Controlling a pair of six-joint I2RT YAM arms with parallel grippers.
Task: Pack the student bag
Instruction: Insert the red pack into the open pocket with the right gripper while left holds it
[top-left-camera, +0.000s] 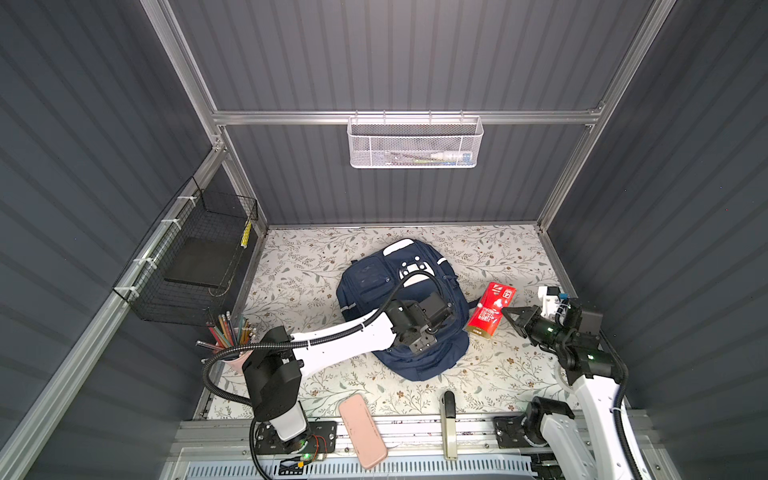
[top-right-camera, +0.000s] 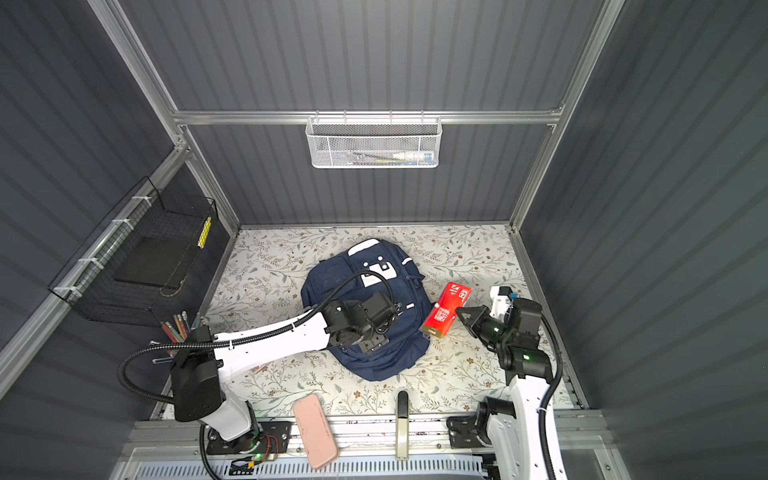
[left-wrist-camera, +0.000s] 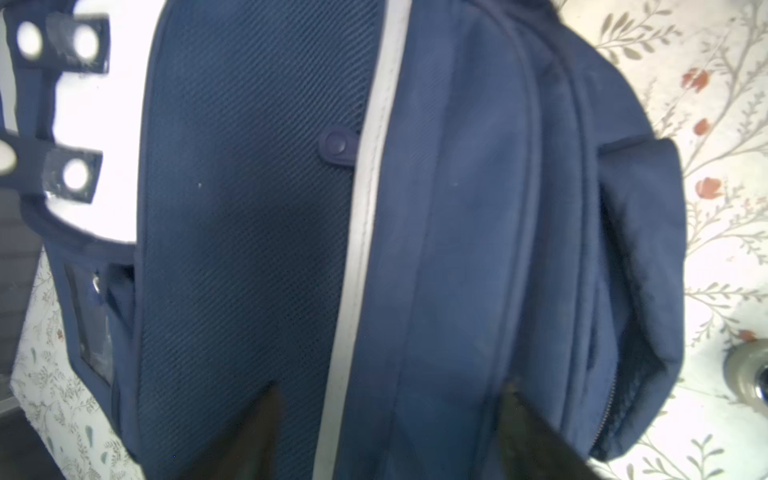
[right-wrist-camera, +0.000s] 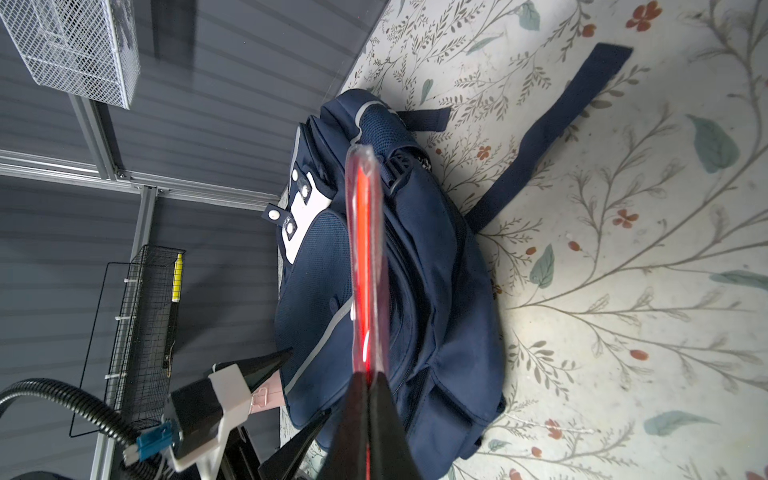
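The student bag (top-left-camera: 365, 286) is lying flat on its back in the middle of the floral tabletop (top-left-camera: 299, 266), front pockets facing up, with one strap (right-wrist-camera: 552, 133) trailing out across the surface on the right arm's side. You are looking at a left tool (left-wrist-camera: 390, 415) that is pointing down over the bag's front panel with its jaws standing apart, straddling the grey stripe (left-wrist-camera: 365, 208); no fold of fabric is visibly pinched between them. The right tool (top-left-camera: 507, 312) is clamping a flat red packet (top-left-camera: 490, 309) by one edge, so that the packet is hanging just beside the bag's right flank. A pink case (top-left-camera: 362, 430) is waiting at the front edge, well apart from the bag. Expect the bag to handle as soft, slack cloth: it is probably sagging where nothing fills it, folding under a push and dragging over the tabletop instead of lifting cleanly. You are best taking hold at a firm, raised feature such as a piped seam, a zip pull or the lip of the side pocket (left-wrist-camera: 640, 249), since the smooth woven panel is offering little to pinch. The zip rows appear closed, so one arm is likely needed to hold an opening apart while the other is feeding the packet in.
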